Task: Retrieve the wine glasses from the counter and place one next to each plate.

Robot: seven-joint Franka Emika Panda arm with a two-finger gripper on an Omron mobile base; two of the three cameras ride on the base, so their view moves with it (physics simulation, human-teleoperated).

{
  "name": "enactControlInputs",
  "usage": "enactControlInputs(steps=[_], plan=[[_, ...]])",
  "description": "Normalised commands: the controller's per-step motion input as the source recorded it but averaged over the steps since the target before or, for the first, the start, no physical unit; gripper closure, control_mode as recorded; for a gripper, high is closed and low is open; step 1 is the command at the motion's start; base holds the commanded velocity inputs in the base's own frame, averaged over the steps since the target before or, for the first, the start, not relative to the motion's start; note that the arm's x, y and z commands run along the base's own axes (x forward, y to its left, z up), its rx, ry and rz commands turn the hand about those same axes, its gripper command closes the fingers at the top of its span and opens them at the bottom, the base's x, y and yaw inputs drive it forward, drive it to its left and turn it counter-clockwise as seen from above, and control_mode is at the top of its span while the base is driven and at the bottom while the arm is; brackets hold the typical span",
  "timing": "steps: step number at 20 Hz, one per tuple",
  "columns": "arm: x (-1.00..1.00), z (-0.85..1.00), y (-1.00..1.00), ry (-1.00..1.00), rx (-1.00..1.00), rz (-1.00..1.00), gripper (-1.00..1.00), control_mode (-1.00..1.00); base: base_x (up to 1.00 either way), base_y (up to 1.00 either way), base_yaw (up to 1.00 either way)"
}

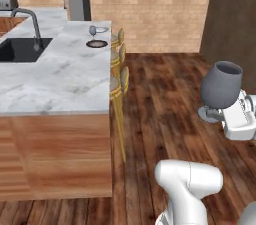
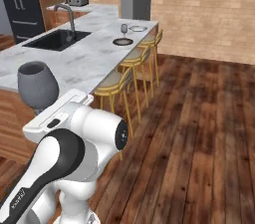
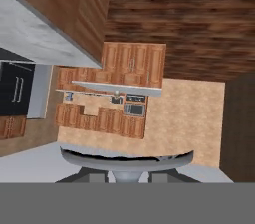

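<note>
Big marble bench (image 1: 55,79) sits well ahead of my pincer (image 1: 216,113), which grips a wine glass (image 1: 221,85) by its stem, upright; I reckon it's headed beside the far grey plate (image 2: 138,28), since the dark plate (image 1: 96,44) has its glass (image 1: 92,30).

One wine glass (image 1: 221,85) is carried upright at the gripper (image 1: 216,114), above the floor and well off to the side of the island top (image 1: 60,76). Far ahead of the gripper, on the island's far corner, a second glass (image 2: 124,29) is set just behind the dark plate (image 2: 122,42), with the pale plate (image 2: 138,28) beside it. The sink (image 2: 56,39) is set further in on the top, and stools (image 2: 115,84) are lined along its right-hand edge.
</note>
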Motion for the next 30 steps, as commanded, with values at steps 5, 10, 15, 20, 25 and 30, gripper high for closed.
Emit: enactControlInputs(steps=[5,10,15,20,25,30], plan=[[0.00,0.00,0.00,0.00,0.00,0.00,1.00,1.00,0.46,-1.00,0.07],[0.00,0.00,0.00,0.00,0.00,0.00,1.00,1.00,0.96,-1.00,0.07],[0.00,0.00,0.00,0.00,0.00,0.00,1.00,1.00,1.00,-1.00,0.09],[0.00,0.00,0.00,0.00,0.00,0.00,1.00,1.00,1.00,-1.00,0.17],[0.00,0.00,0.00,0.00,0.00,0.00,1.00,1.00,1.00,-1.00,0.32],[0.00,0.00,0.00,0.00,0.00,0.00,1.00,1.00,1.00,-1.00,0.38]])
